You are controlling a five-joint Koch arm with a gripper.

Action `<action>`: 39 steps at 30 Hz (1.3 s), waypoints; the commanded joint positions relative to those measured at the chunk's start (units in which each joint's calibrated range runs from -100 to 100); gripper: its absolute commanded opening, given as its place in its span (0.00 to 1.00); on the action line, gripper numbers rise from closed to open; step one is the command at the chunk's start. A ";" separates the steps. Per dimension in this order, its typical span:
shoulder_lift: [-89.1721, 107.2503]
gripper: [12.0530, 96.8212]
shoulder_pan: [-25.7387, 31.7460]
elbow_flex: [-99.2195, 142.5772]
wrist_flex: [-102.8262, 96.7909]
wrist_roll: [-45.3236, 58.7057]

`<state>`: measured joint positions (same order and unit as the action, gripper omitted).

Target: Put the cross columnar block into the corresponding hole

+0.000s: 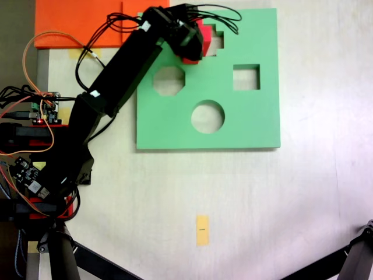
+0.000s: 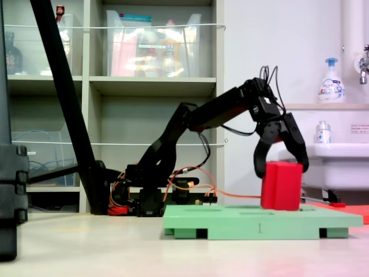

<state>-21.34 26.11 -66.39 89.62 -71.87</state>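
An orange foam sheet (image 1: 78, 23) lies at the top left of the pale worktop (image 1: 262, 204), and a small yellow tape strip (image 1: 202, 230) sits near its lower middle. In a fixed view from the side, a shelf unit (image 2: 153, 86) holds clear plastic bins (image 2: 155, 49), while a soap pump bottle (image 2: 331, 81) stands on a ledge above a white sink (image 2: 340, 161).

Red block (image 2: 281, 186), green board (image 1: 256, 125)

Pale table (image 1: 303, 204), green foam board (image 1: 175, 125) flat on it, orange sheet (image 1: 64, 23) beside, yellow tape strip (image 1: 202, 230) nearer.
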 commanded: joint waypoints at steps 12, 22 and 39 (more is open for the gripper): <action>6.68 0.42 -0.63 -2.30 -4.36 1.86; 2.35 0.44 -1.66 -2.50 -13.21 5.96; -4.78 0.45 -1.03 -2.80 -19.09 5.52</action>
<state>-26.54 24.93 -66.39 75.23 -65.27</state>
